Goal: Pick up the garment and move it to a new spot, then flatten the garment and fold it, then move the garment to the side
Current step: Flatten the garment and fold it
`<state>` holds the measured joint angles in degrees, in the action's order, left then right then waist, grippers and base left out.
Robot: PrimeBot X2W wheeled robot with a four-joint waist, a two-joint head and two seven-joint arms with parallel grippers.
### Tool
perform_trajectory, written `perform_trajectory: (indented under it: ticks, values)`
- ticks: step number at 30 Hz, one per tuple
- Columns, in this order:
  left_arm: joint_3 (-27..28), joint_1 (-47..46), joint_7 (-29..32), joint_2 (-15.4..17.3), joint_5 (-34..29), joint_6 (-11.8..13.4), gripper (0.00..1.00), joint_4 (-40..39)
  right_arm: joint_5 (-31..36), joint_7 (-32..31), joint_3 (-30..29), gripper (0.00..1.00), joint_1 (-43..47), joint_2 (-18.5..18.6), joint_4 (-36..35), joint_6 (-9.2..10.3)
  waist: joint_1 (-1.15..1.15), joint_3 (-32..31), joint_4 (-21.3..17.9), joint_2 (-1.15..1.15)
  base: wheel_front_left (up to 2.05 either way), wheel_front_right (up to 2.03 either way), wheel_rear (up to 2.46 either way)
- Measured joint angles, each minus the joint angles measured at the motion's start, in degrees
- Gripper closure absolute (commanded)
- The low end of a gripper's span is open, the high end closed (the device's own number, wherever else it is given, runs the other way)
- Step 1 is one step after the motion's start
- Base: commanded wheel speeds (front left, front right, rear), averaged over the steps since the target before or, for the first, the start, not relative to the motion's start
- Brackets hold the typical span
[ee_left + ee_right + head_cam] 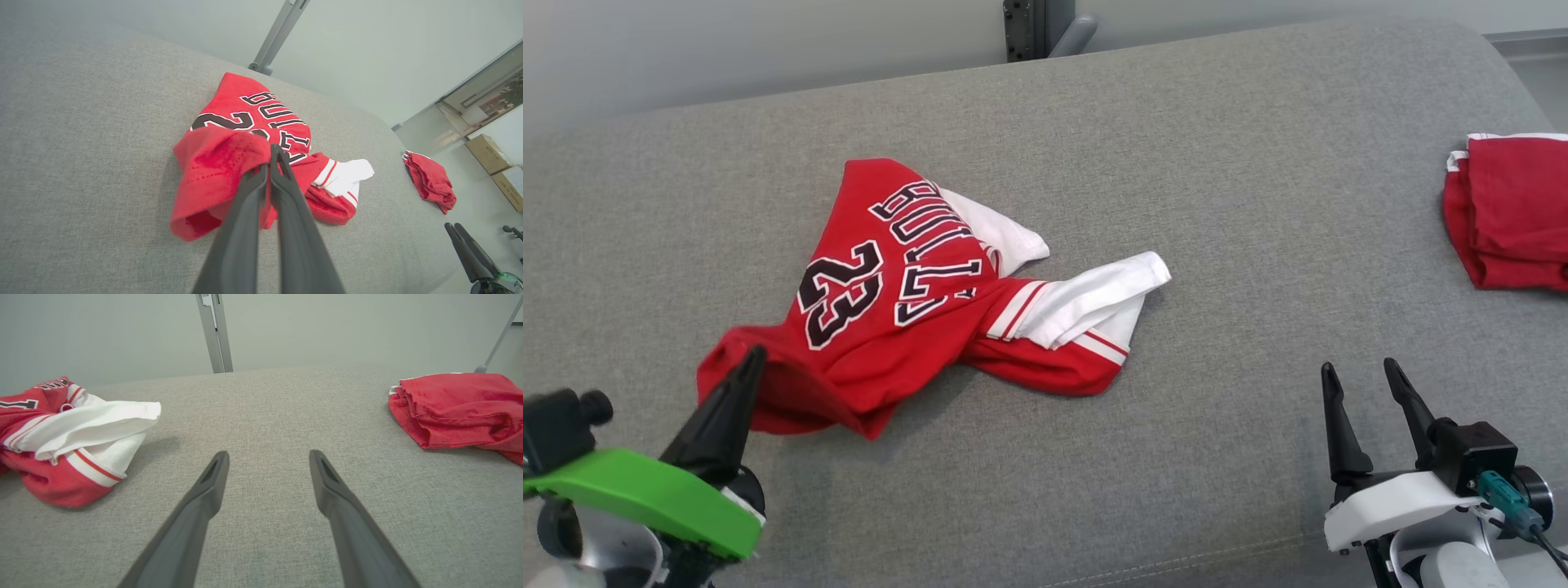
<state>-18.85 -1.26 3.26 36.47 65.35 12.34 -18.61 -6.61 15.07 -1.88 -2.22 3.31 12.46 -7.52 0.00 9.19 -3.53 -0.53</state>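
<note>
- The left hand (pixel 271 157) is clamping a red fold of the jersey (pixel 907 278).
- The right hand (pixel 1359 369) is holding its fingers apart over the grey cushion (pixel 1176 163).

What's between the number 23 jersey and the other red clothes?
Just bare grey cushion between the jersey and the red clothes, in the head view.

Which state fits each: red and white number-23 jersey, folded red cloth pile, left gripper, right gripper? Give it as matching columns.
1 red and white number-23 jersey; 2 folded red cloth pile; 3 left gripper; 4 right gripper.
A open over bare grey cushion; B crumpled, mid-cushion; C shut on jersey fabric; D lying far right.
Pairs: 1-B; 2-D; 3-C; 4-A.
</note>
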Motion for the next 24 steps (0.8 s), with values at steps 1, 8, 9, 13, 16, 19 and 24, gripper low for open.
perform_trajectory:
  ticks: [1, 8, 9, 13, 16, 19, 24]
  values:
    - [0.71, -0.93, 0.96, 0.58, 0.81, -0.08, 1.0, -1.64, -0.04, -0.01, -0.07, 0.0, -0.02, -0.01, -0.05, 0.0, 0.0, -0.02, -0.18, 0.0, 0.0, 0.0, 0.0]
    - [2.59, -11.46, 9.51, 6.02, 3.16, -1.15, 1.0, -4.15, -0.36, -0.01, 0.52, 0.0, -0.69, -0.25, 0.12, 0.0, 0.0, 0.05, -2.08, 0.0, 0.0, 0.0, 0.0]
    - [2.29, -13.68, 11.13, 6.55, 3.35, -1.33, 1.0, -3.55, -0.46, -0.01, 0.67, 0.0, -0.83, -0.25, 0.18, 0.0, 0.0, 0.04, -2.5, 0.0, 0.0, 0.0, 0.0]
    - [0.88, -20.79, 15.8, 6.52, 4.99, -1.79, 1.0, -0.82, -0.8, -0.01, 1.25, 0.0, -1.51, -0.34, 0.41, 0.0, 0.0, -0.03, -3.95, 0.0, 0.0, 0.0, 0.0]
    - [-1.49, -28.58, 20.08, 5.72, 4.89, -1.81, 1.0, 3.59, -1.19, -0.01, 1.8, 0.0, -1.98, -0.38, 0.81, 0.0, 0.0, -0.1, -5.78, 0.0, 0.0, 0.0, 0.0]
    - [-4.22, -36.25, 23.42, 4.07, 2.65, -1.52, 1.0, 9.18, -2.24, -0.01, 2.91, 0.0, -2.31, -0.37, 1.21, 0.0, 0.0, -0.16, -7.98, 0.0, 0.0, 0.0, 0.0]
    - [-6.97, -47.65, 24.31, -0.02, -1.72, -0.65, 1.0, 19.31, -4.66, -0.01, 3.83, 0.0, -2.77, -0.43, 1.7, 0.0, 0.0, -0.13, -12.3, 0.0, 0.0, 0.0, 0.0]
